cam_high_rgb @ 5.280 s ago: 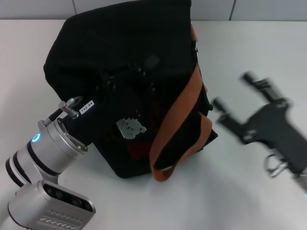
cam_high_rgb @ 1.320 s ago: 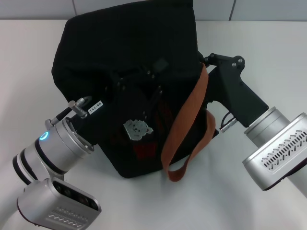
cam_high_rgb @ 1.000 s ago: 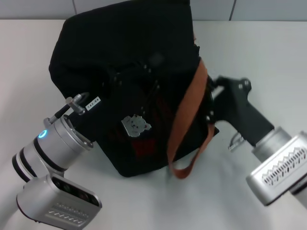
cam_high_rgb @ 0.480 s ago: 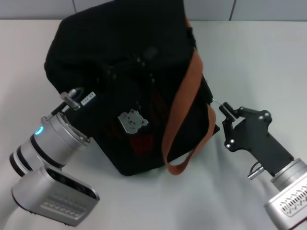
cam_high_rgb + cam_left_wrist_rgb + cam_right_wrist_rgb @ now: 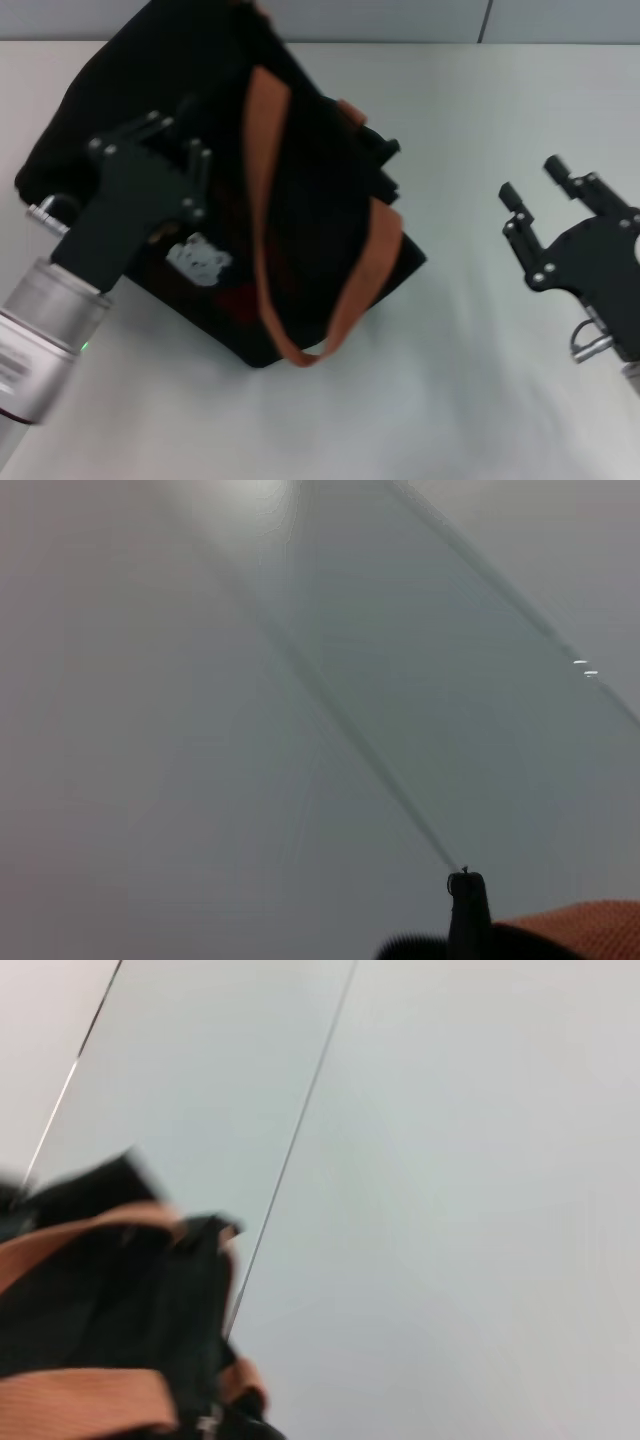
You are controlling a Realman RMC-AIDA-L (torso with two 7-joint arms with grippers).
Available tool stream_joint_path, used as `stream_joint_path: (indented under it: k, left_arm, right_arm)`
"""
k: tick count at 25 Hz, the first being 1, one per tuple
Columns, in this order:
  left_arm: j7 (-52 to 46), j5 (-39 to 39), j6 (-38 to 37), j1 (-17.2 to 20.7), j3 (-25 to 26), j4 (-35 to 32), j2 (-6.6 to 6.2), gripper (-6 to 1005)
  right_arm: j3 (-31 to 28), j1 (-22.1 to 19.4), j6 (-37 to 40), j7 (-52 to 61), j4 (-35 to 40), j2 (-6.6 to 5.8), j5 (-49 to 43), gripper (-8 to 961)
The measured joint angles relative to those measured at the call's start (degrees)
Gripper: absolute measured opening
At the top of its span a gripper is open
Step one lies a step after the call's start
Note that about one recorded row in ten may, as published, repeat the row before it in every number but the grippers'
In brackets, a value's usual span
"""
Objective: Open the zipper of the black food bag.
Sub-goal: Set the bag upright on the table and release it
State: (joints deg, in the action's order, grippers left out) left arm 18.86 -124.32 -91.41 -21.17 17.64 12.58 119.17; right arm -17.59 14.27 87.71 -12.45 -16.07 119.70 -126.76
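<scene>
The black food bag, a boxy tote of matte black fabric, lay tilted on the pale, smooth surface in the left half of the head view, one corner pointing toward the robot. A brown woven strap handle ran in a flat band down its upper face and ended in a loose loop hanging over the lower edge; a second brown strap showed as a short strip near the far edge. A small pale bear picture marked the front panel, with dull red lettering just beside it. The zipper could not be made out against the black cloth in the head view. The left end effector, angular black plastic with screw heads on a cylindrical silver wrist, rested against the bag's upper left face with its fingers close together; whether they held any fabric could not be told. The right end effector, of the same black plastic, hovered well apart from the bag on the right, its two fingers spread and holding nothing. The right wrist view showed black fabric and brown strap before a plain grey panelled wall.
</scene>
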Motion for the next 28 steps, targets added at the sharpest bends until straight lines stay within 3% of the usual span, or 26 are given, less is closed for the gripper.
stream_joint_path:
  k: [4, 10, 14, 19, 26, 28]
  left_arm:
    - [-13.31, -0.04, 5.45, 3.29, 3.50, 1.31, 0.00, 98]
    - [-15.29, -0.66, 11.79, 5.22, 1.21, 7.09, -0.02, 99]
    - [-15.24, -0.65, 15.54, 2.34, -2.49, 11.51, 0.01, 99]
    - [-15.36, -0.90, 15.49, -2.61, -9.17, 11.84, 0.03, 99]
    - [-16.99, -2.45, 7.14, -0.25, -7.75, 9.71, -0.61, 99]
    - [-20.16, -4.21, 2.76, 0.17, -7.77, 6.14, -0.81, 159]
  right_arm:
    - [-1.56, 0.11, 4.78, 7.76, 2.34, -0.14, 0.03, 475]
    - [-1.96, 0.23, 12.69, 24.02, 8.25, -0.32, 0.03, 644]
    - [-1.41, 0.61, 17.44, 32.77, 13.61, -0.41, -0.30, 646]
    - [-1.20, 0.34, 21.93, 39.95, 20.02, -0.48, -0.47, 660]
    - [4.10, 0.36, 27.76, 42.34, 25.95, -0.53, -0.59, 685]
    - [6.43, 0.82, 28.07, 43.34, 27.53, -0.52, -0.60, 692]
